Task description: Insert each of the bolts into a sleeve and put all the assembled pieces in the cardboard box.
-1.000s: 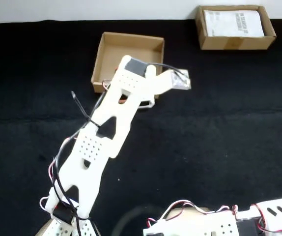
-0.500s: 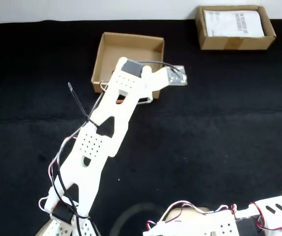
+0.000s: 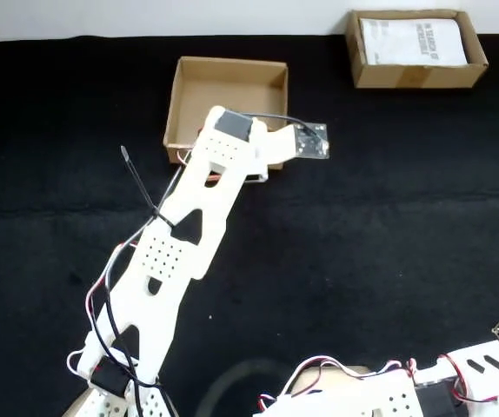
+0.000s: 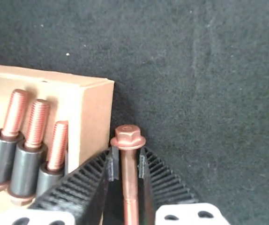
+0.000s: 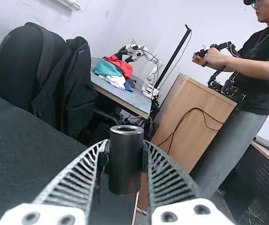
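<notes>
Three assembled pieces (image 4: 27, 150) are lying in the cardboard box (image 4: 94, 112). Left gripper (image 4: 126, 157) is part open around a bolt (image 4: 129, 187), right gripper (image 5: 125, 146) is clamping a sleeve (image 5: 125, 166); you're likely heading into insertion, needing axes aligned.

In the left wrist view the bolt (image 4: 127, 141) runs off the edge at 6 o'clock, its lower shank cut away; of the three assembled pieces (image 4: 24, 152) in the cardboard box (image 4: 96, 110), the one nearest the bolt is half covered by a finger (image 4: 80, 185) of the left gripper (image 4: 126, 158), and the box itself is cut off at 9 o'clock; in the high view the left arm (image 3: 189, 226) covers the box's near wall; the right arm (image 3: 389, 398) is cut off at 5 o'clock; the sleeve (image 5: 125, 159) has a lower end hard to tell from the dark behind it.
</notes>
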`<state>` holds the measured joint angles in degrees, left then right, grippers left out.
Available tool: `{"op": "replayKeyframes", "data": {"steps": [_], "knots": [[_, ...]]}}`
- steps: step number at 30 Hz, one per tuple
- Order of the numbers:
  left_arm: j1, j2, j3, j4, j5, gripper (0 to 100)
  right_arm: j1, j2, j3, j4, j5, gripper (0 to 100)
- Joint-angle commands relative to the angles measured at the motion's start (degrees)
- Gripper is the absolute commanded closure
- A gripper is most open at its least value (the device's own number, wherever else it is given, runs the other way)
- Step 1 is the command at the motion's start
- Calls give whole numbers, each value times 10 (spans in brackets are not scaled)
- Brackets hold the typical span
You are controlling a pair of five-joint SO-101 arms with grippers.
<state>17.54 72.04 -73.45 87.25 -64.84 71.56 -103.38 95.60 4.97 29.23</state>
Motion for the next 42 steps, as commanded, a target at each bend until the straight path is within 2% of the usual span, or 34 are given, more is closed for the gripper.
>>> {"op": "replayKeyframes", "data": {"steps": [1, 4, 12, 15, 19, 25, 33, 42], "knots": [[-13, 12, 0, -19, -11, 943, -10, -5, 74, -15, 16, 990], [-13, 12, 1, -18, -34, 994, -16, -5, 73, -15, 36, 990], [-10, 11, 0, 2, -51, 986, -15, -5, 73, -15, 36, 990], [-5, 10, 0, 2, -50, 940, -15, -5, 73, -14, 38, 990], [0, -8, -17, 14, 20, 855, -18, -5, 75, -13, 69, 990], [-4, -40, -24, 39, 3, 843, -16, -5, 67, -12, 72, 990], [-22, -25, -22, -35, -11, 843, -21, -5, 13, 95, 73, 990], [-21, 5, -22, -131, -76, 873, -33, -5, -15, 133, 84, 990]]}}
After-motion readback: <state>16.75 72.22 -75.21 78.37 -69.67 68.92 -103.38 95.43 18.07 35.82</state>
